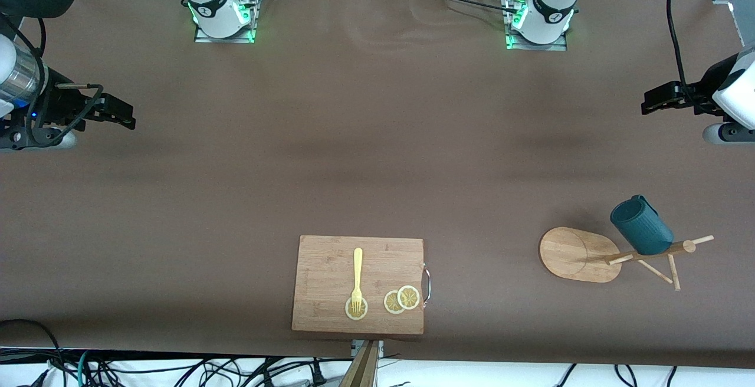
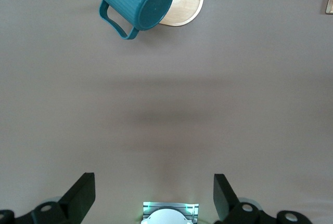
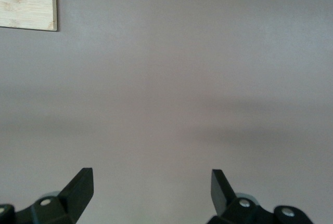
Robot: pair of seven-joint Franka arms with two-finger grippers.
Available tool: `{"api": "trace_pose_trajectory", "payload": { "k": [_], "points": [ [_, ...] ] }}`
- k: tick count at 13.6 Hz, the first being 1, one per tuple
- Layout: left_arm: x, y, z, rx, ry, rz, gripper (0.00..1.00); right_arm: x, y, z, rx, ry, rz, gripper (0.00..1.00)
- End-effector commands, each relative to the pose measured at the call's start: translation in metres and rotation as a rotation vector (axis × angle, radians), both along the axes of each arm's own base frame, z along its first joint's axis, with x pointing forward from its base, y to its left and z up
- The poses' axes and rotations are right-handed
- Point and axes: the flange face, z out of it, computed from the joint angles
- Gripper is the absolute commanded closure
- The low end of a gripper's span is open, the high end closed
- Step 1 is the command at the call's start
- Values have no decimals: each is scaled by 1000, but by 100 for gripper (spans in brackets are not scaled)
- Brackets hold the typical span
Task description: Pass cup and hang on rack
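Both arms are parked wide, and the work looks done. The cup point(image 1: 642, 226) hangs on the rack point(image 1: 581, 254), the wooden stand at the left arm's end of the table, nearer the front camera than either base. The teal mug sits tilted on a peg beside the central post, above the oval base; from the left wrist view its bottom point(image 2: 151, 3) points toward the camera and the handle sticks out to one side.

The left gripper point(image 1: 653, 102) hovers over bare table at the left arm's end, fingers point(image 2: 78, 195) spread wide, holding nothing. The right gripper point(image 1: 121, 117) waits over the right arm's end, fingers point(image 3: 78, 190) equally wide and empty.

Between them, near the front edge, lies a cutting board point(image 1: 358, 284) with a yellow fork point(image 1: 357, 278) and three lemon slices point(image 1: 401, 299), the fork's tines on one slice.

What could still go wrong? The mug looks heavy against those thin dowels, and it hangs off to one side of the post. If it sits shallow on the peg, a jolt to the table could slide it off. An arm sweeping low past the stand could clip a peg and tip the whole rack. How deep the peg goes I cannot tell.
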Motion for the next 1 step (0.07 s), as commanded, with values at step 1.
{"api": "trace_pose_trajectory", "payload": {
  "k": [1],
  "points": [
    [3, 0, 3, -3, -6, 4, 0, 0, 0, 3, 7, 0, 8, 0]
  ]
}}
